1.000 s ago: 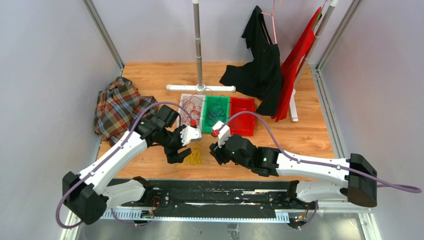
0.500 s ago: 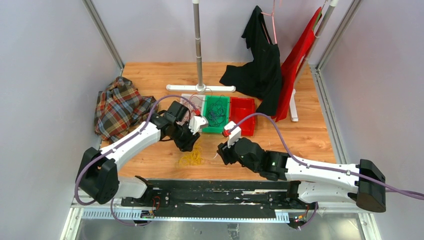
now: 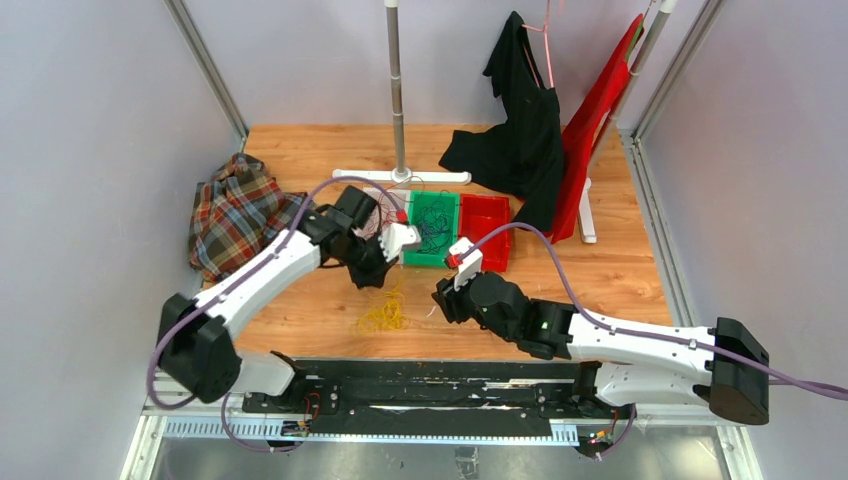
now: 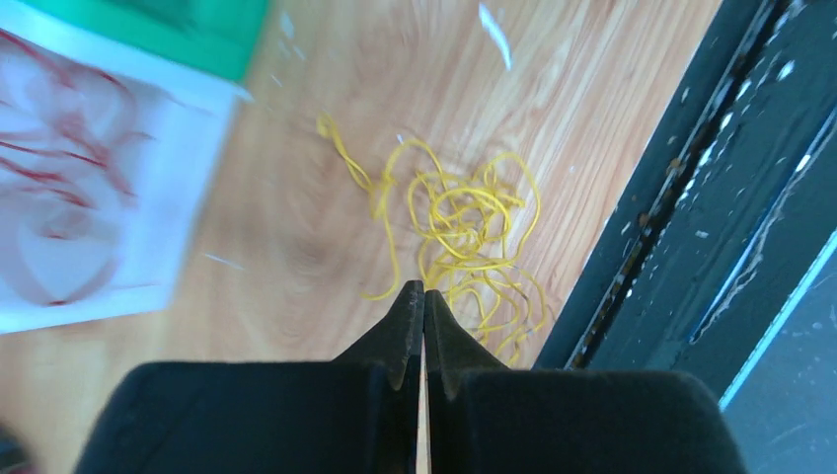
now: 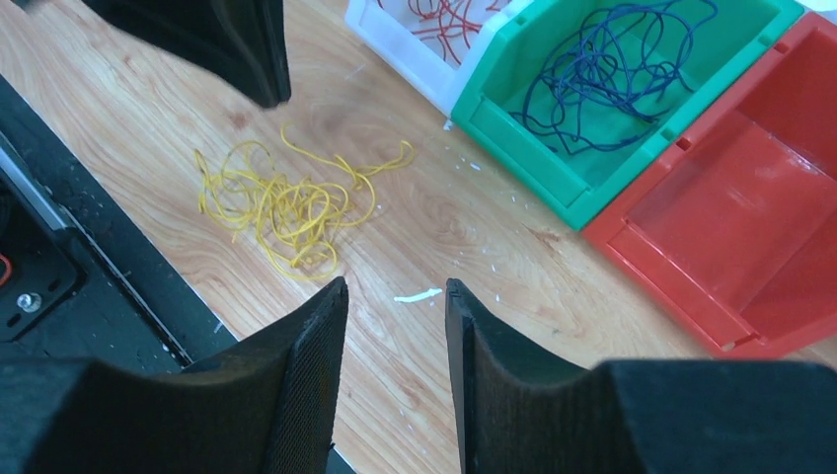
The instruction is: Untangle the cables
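A yellow bunch of cables (image 3: 384, 313) (image 4: 474, 227) (image 5: 286, 202) lies loose on the wood near the front edge. Red cables (image 3: 380, 213) (image 5: 449, 15) sit in a white tray (image 3: 368, 196). Dark blue cables (image 3: 432, 228) (image 5: 602, 79) fill a green bin (image 3: 447, 200). My left gripper (image 3: 372, 275) (image 4: 423, 288) hovers just behind the yellow bunch, its jaws shut tip to tip with no strand between them. Right of the bunch, my right gripper (image 3: 443, 300) (image 5: 395, 286) stands open over bare wood.
An empty red bin (image 3: 485, 230) (image 5: 750, 227) stands right of the green one. A plaid cloth (image 3: 235, 215) lies at the left. A stand pole (image 3: 397, 90), a black garment (image 3: 515, 140) and a red garment (image 3: 600, 120) are behind. A black rail (image 3: 420, 385) borders the front.
My left gripper has shut and drawn back from the yellow bunch toward the trays. The right arm shifted slightly right, its jaws a little narrower. The yellow bunch stays on the table.
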`<state>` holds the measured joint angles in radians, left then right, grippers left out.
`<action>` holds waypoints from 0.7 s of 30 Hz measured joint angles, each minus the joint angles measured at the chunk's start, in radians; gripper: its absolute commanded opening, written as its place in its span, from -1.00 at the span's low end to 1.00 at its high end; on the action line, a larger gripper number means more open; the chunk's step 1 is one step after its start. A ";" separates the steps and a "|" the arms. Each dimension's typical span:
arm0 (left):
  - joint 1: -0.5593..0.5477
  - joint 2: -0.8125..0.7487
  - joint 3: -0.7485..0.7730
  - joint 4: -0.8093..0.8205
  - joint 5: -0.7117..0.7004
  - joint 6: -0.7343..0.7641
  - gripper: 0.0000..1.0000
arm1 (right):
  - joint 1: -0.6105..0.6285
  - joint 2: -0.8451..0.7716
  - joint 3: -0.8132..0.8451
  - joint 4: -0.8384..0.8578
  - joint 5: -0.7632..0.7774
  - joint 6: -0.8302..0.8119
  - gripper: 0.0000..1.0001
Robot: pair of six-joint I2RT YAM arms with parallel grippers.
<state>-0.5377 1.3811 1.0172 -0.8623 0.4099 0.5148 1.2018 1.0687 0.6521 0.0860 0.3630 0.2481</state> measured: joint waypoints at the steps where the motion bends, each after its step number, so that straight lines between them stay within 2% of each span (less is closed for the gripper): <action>1: 0.000 -0.026 0.036 -0.016 0.010 0.005 -0.99 | -0.003 0.003 0.000 0.010 -0.003 0.001 -0.15; 7: 0.000 -0.203 0.203 -0.092 0.077 0.034 -0.99 | -0.008 0.037 0.010 0.074 -0.037 0.008 -0.06; 14: 0.000 -0.290 0.220 -0.192 0.108 0.067 -0.99 | -0.008 0.078 0.060 0.130 -0.084 0.017 -0.04; 19: 0.000 -0.333 0.208 -0.230 0.111 0.090 -0.99 | -0.008 0.093 0.065 0.164 -0.106 0.025 0.05; 20: 0.000 -0.339 0.208 -0.235 0.111 0.096 -0.94 | -0.009 0.099 0.065 0.174 -0.111 0.026 0.05; 21: 0.000 -0.344 0.208 -0.239 0.111 0.102 -0.78 | -0.009 0.108 0.066 0.187 -0.119 0.026 0.05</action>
<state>-0.5377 1.0370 1.2247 -1.1011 0.5213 0.6170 1.1931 1.1767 0.7177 0.2726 0.2440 0.2745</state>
